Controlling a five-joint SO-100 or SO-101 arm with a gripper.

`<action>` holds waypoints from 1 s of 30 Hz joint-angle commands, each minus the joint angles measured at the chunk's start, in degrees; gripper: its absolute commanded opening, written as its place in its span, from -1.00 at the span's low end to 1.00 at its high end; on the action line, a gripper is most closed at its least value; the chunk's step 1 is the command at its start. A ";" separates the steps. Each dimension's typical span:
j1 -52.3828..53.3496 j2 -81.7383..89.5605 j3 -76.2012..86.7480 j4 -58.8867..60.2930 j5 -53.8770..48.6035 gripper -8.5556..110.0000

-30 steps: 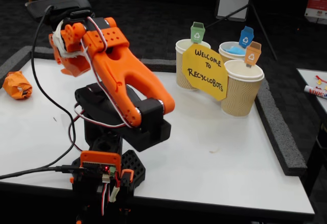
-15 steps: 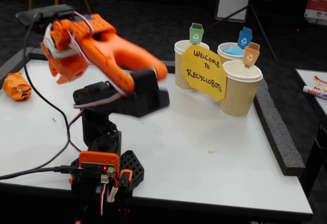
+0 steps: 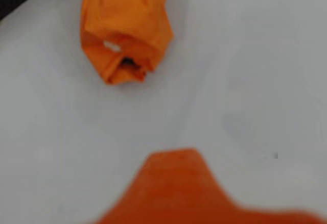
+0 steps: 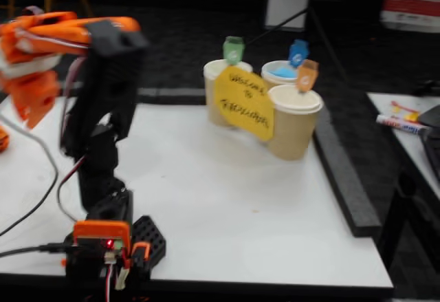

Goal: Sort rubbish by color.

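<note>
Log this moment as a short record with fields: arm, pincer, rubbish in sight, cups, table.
arm: swung toward the left side of the fixed view, above the table
pincer: one orange tip shows in the wrist view; open or shut cannot be told
rubbish in sight: orange wad lying on the table ahead of the pincer, untouched
cups: three tan cups behind a yellow sign; blue material in the rear one

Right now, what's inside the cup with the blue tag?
Something light blue shows at the rim of the cup with the blue tag. Below the rim is hidden by the cup wall and the yellow sign.
</note>
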 commanded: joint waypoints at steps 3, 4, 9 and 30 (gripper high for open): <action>-2.81 -10.46 -17.23 -0.18 -1.23 -0.72; -3.25 -12.04 -18.54 -0.09 -1.23 -0.71; -5.01 -19.51 -25.22 1.93 -1.23 -0.45; -4.92 -44.38 -48.16 3.69 -1.23 -0.57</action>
